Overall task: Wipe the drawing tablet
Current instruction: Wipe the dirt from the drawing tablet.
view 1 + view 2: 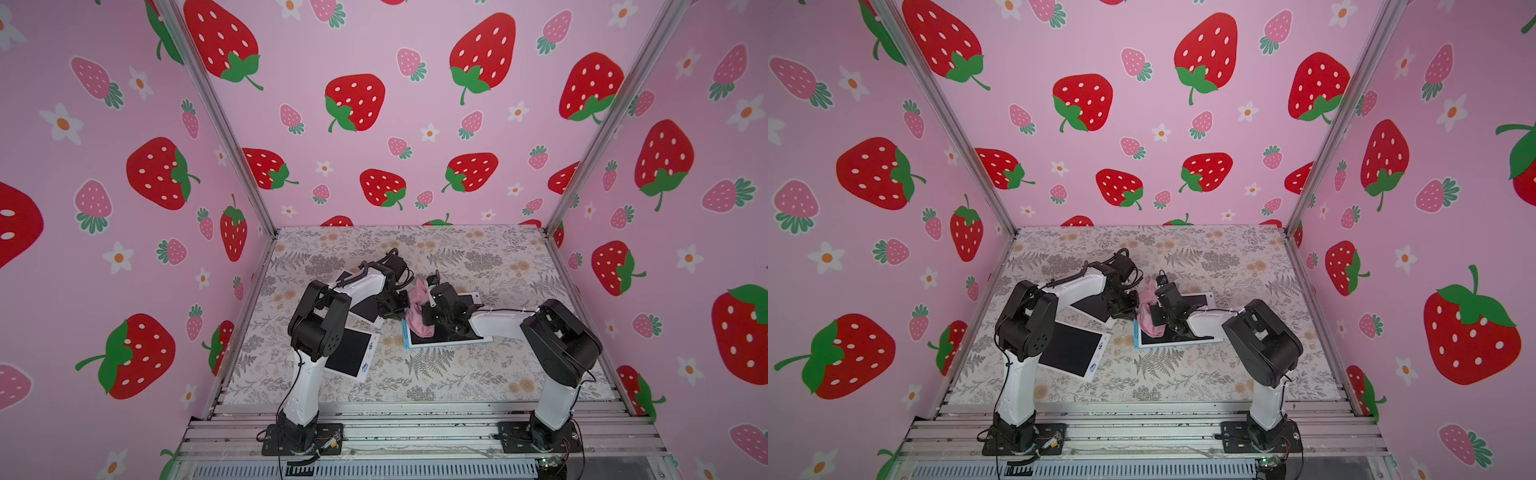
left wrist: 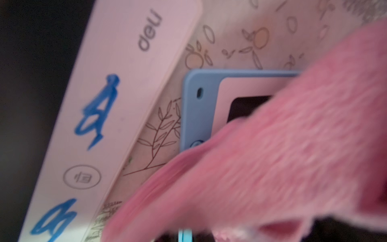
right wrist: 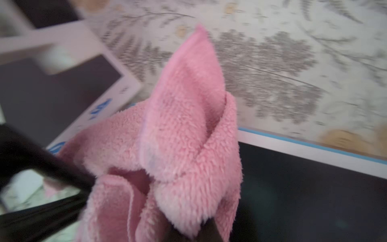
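While both arms reach toward the middle of the worktop (image 1: 415, 374), the right hand (image 1: 428, 309) is clamped shut on a bunched pink cloth (image 1: 417, 316), which rests on the left end of a blue-edged tablet (image 1: 449, 338). That tablet lies flat near the centre of the worktop, directly under the right hand, its dark screen partly hidden by the hand and the cloth. In the right wrist view the cloth (image 3: 178, 136) rises in a folded peak over the black screen of the tablet (image 3: 314, 188).

Just across from it, the left hand (image 1: 392, 305) sits beside the cloth; its jaws are nearly closed, and whether it pinches the cloth cannot be told. The left wrist view shows the cloth (image 2: 261, 157) filling much of the frame and covering part of the blue-edged tablet (image 2: 196, 109).

Two more tablets lie on the left side of the worktop. A white tablet (image 1: 353, 351) sits near the left arm's elbow, with blue scribbles on its border. A second white tablet (image 1: 368, 309) lies beyond it, mostly hidden beneath the left arm. Strawberry-patterned walls (image 1: 374, 124) enclose the worktop on three sides.
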